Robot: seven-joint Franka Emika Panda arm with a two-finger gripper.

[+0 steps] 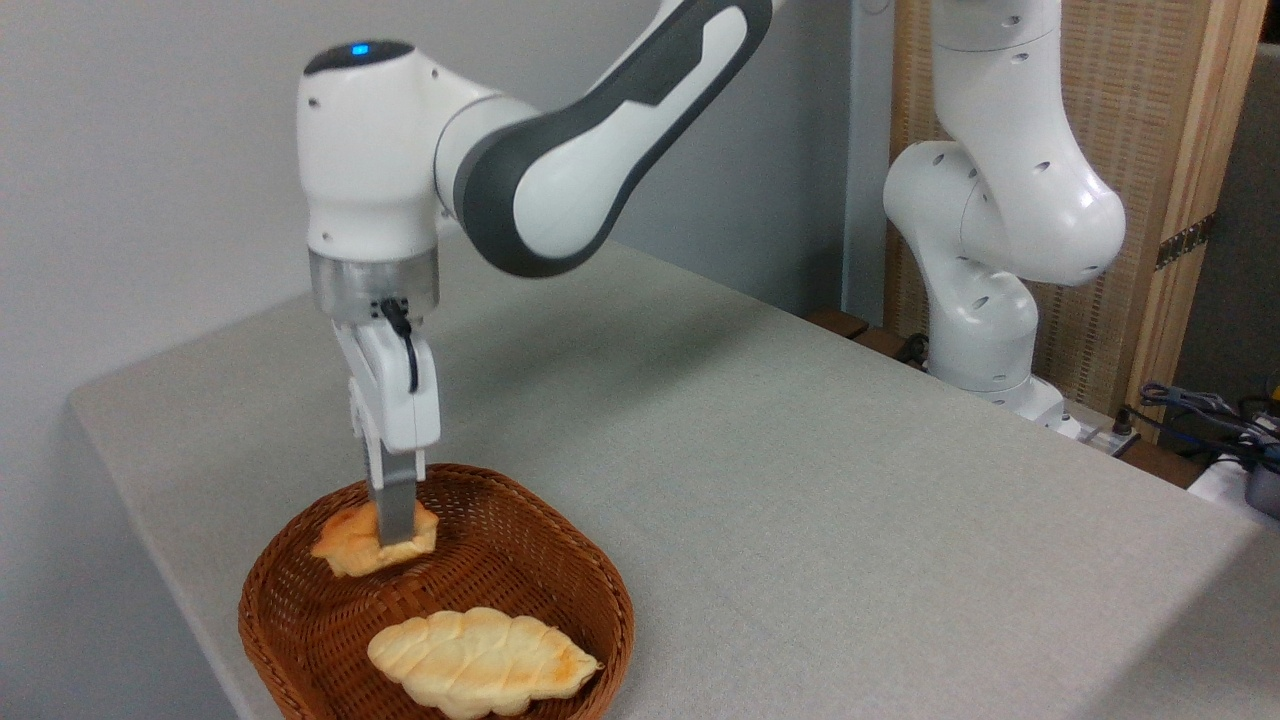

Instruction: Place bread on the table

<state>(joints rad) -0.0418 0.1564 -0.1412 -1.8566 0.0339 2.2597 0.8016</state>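
- One robot arm (560, 170), white with dark grey panels, reaching down from upper right over the near left corner of the table (800, 470).
- One gripper (398, 540), pointing straight down into the basket, seen edge-on; a single grey finger (395, 505) visible in front of the bread, the other hidden behind.
- Clamped on the bread (365, 542) by the look of it, finger pressed against the bun's near face; bun seemingly raised slightly above the basket floor, though hard to say for sure.
- Two baked pieces in all, both inside the one brown wicker basket (560, 600): small golden bun at the back left, longer pale braided loaf (480, 662) lying at the front.
- Bun and loaf apart, not touching.
- One light grey table, basket sitting near its front left edge.
- One wooden lattice panel (1150, 200) behind the arm's base, some cables (1200, 400) at far right.
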